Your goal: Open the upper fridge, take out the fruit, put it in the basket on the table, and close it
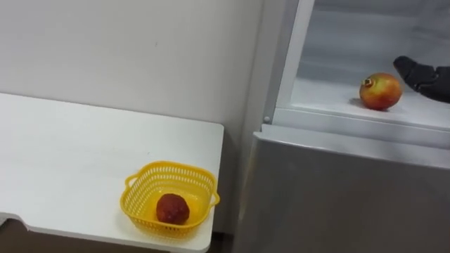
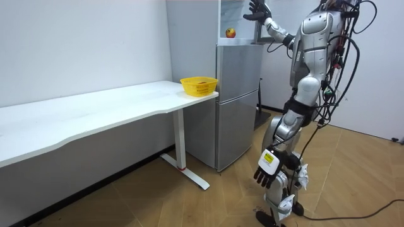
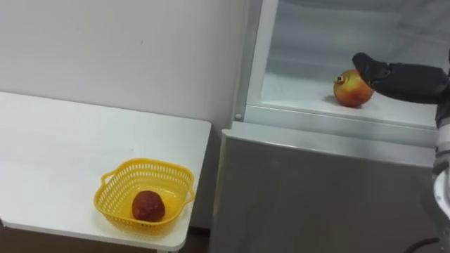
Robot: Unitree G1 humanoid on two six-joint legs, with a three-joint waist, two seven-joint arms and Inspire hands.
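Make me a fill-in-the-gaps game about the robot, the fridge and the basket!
1. The basket on the white table is coloured ____.
2. Inside the basket lies ____ dark red fruit.
3. The robot hand beside the red-yellow fruit in the open fridge is the robot's ____ one.
Missing words: yellow; one; right.

right hand (image 1: 424, 76) cut by right edge, fridge (image 1: 337, 190) top cropped

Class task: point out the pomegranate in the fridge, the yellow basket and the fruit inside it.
Pomegranate (image 1: 380, 91), left eye view, its front.
Yellow basket (image 1: 171, 166), left eye view, its back rim.
Fruit (image 1: 172, 209), left eye view, its middle.
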